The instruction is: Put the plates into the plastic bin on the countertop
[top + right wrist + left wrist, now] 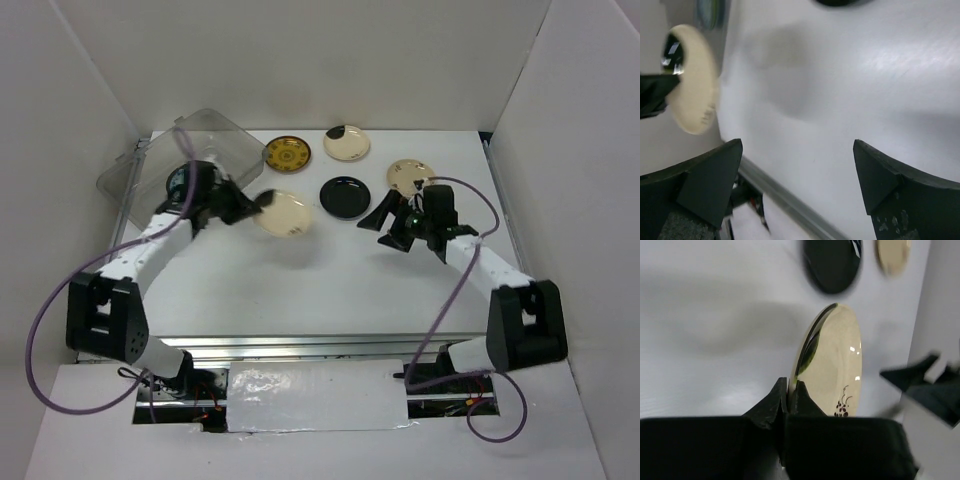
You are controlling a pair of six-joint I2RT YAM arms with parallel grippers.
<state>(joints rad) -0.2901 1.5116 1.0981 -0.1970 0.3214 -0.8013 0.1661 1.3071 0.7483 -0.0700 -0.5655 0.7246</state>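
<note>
Cream all over but for a black patch and a dark speckled mark near its rim, the small round glossy plate [835, 360] was off the flat white countertop [330, 285]. It was tilted up on edge, left of the table's middle and just off the near right corner of the clear rectangular plastic bin [215, 130]. The left gripper [788, 390] was closed tight on that plate's rim, one finger on each face. The bin sat in the far left corner of the table, and the left arm reached across its near side.

Four more plates lay flat on the far half of the table, apart from one another. A mustard-gold patterned round plate [287, 153] was just beside the bin's right side. A cream round plate with a black patch [346, 143] lay near the far edge. A glossy black round plate [345, 197] lay near the middle, and a pale cream round plate [408, 175] toward the right edge.

The right gripper [798, 145] hovered over bare table between the black plate and the right edge, close to the pale cream plate. Its jaws were spread wide with nothing between them. White walls [580, 150] closed the far, left and right sides, and a metal rail [300, 345] ran along the near edge.
</note>
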